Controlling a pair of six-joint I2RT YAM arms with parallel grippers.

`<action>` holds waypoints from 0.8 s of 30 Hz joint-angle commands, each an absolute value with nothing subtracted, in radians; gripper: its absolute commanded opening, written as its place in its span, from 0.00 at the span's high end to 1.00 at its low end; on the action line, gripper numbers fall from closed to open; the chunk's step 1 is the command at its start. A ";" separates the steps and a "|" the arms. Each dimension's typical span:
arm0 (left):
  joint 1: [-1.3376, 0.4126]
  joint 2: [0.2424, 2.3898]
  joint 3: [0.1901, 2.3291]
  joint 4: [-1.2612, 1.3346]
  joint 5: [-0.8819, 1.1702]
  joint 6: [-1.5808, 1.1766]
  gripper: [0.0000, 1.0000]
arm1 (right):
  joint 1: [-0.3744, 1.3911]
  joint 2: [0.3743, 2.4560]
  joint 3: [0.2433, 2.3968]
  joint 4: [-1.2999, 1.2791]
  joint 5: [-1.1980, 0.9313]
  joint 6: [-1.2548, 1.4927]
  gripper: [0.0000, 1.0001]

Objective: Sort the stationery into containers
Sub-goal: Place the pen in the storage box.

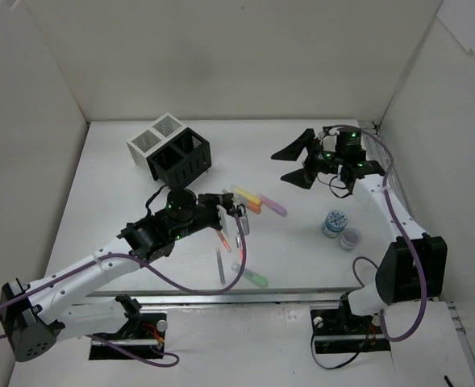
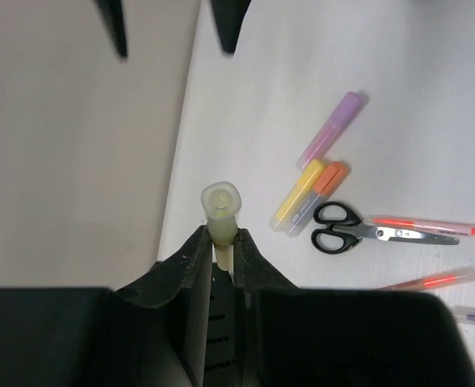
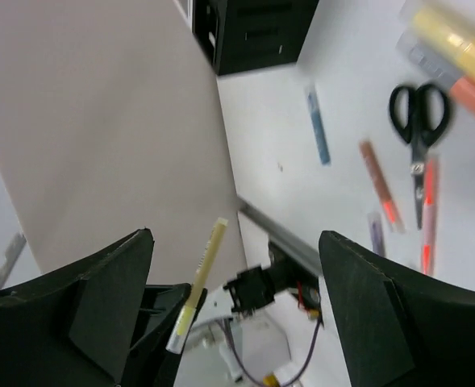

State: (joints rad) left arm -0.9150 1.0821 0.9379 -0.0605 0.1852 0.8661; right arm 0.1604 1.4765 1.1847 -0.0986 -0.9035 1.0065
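top external: left arm runs from the near left corner to mid-table. left gripper (image 1: 237, 219) sits to the near right of the containers (image 1: 181, 171), apart from them. containers = joined block of four square mesh cups, two white on the far left side, two black on the near right side, standing at the far left-centre of the table (image 1: 124, 218).

left wrist: left gripper jaws are clamped on the held highlighter (image 2: 221, 201), seen end-on, its cap end poking out past the fingertips. colour reads pale yellow-green, but the view is soft, so not certain. right wrist cam shows the same item as a slim pale stick, tilted.

right gripper (image 1: 291, 164) is at the far right, jaws spread wide, gripping nothing, well apart from the containers.

loose on table, mid area:
- yellow highlighter (image 2: 296, 195) and orange highlighter (image 2: 324, 184) lie side by side, touching.
- purple highlighter (image 2: 331, 129) lies just beside that pair.
- scissors (image 2: 338, 228), blades shut, handles just beside the ends of the yellow/orange pair.
- orange pen (image 2: 431, 226) runs alongside the scissor blades; second orange pen (image 2: 427, 280) lies near it.
- purple pen (image 2: 472, 314) is cut off at the frame edge.
- blue-grey pen (image 1: 220, 264) and green highlighter (image 1: 255, 278) lie on the near side of the left gripper, close to the table's near edge.

small round tub (image 1: 334, 223) stands right of centre, beside the right arm.
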 commanded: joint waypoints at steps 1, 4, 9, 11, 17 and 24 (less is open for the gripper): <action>-0.850 1.048 0.954 0.078 0.226 0.766 1.00 | 0.091 1.411 1.167 -0.026 -0.831 1.028 0.18; -0.743 1.049 0.974 0.126 0.267 0.675 1.00 | 0.045 1.376 1.146 -0.029 -0.789 0.999 0.11; -0.537 1.103 1.020 0.192 0.259 0.439 1.00 | 0.023 1.235 1.066 -0.037 -0.593 0.873 0.06; -0.480 1.147 1.066 0.199 0.229 0.356 1.00 | 0.025 1.162 1.019 -0.043 -0.466 0.801 0.02; -0.259 1.308 1.212 0.178 0.206 0.086 1.00 | 0.041 1.045 0.945 -0.083 -0.250 0.647 0.02; -0.132 1.517 1.318 0.181 0.287 -0.058 1.00 | 0.052 1.042 0.913 -0.100 -0.172 0.574 0.02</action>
State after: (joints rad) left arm -0.1467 1.4864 1.2625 0.1139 0.2283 0.0589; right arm 0.0456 1.0348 0.9131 -0.1253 -0.2535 0.6373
